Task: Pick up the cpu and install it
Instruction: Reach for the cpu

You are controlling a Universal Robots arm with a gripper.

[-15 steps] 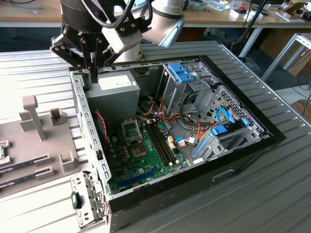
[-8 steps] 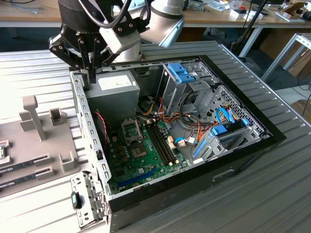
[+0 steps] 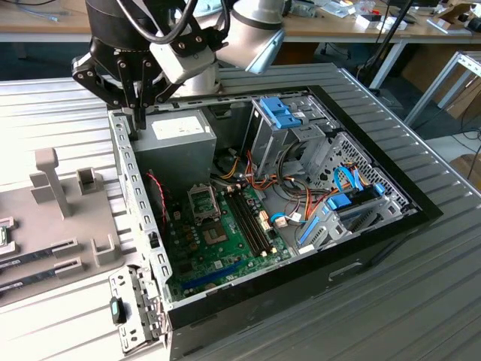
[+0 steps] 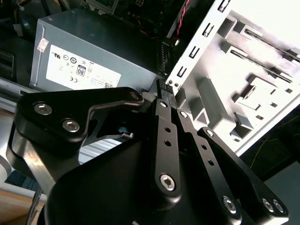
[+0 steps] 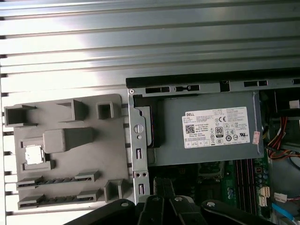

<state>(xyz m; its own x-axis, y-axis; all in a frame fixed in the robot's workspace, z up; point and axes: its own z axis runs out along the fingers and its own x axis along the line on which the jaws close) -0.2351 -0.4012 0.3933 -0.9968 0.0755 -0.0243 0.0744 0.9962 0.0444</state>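
Cpu (image 5: 33,154): flat in a recess of the grey holder (image 5: 93,159), beside the computer case (image 5: 138,140), well apart from the gripper (image 4: 165,91). Seems light, stiff, fragile; best taken by opposite edges. Gripper closed and empty, above the case rim. First wrist view: cpu in its recess; second wrist view: fingertips (image 4: 161,89) pressed together.

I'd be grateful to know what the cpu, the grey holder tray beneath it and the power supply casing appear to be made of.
The cpu: shiny silvery top, likely bare metal. The holder tray: matte uniform grey with moulded pockets, probably plastic. The power supply casing: flat dull grey panels, seemingly sheet metal.
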